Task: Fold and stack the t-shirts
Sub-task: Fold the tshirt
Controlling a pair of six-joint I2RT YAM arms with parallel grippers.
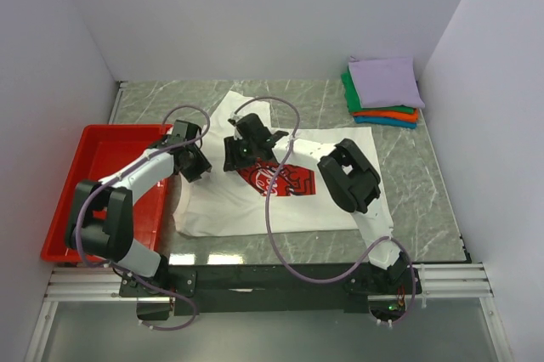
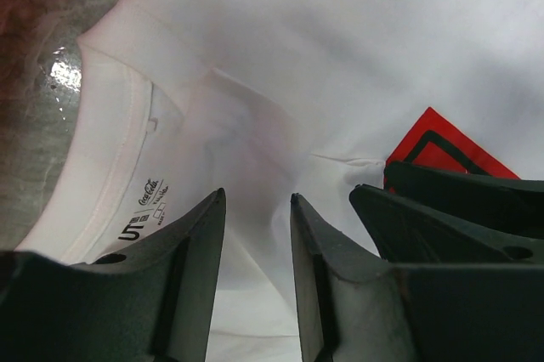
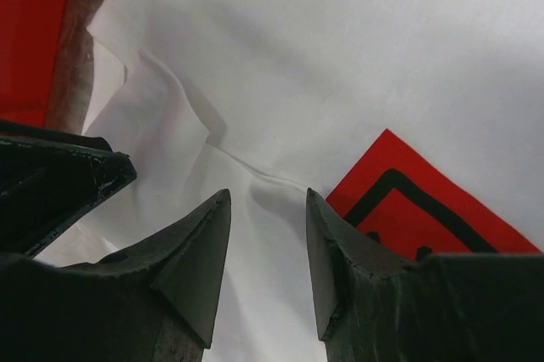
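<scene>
Now left gripper (image 2: 257, 200) and right gripper (image 3: 268, 196), both part-spread and pinching nothing visible, hover side by side over the left end of the white t-shirt (image 1: 280, 209), which lies lengthwise left-right, left gripper nearer its collar (image 2: 110, 149).

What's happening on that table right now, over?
Left gripper and right gripper open, side by side, low over white t-shirt. Shirt laid out, not yet folded. Folded stack far right corner. Red tray beside shirt, nothing blocking.

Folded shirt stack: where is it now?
Top view: the stack sits in the far right corner of the table, lavender on top, beyond the white shirt.
</scene>
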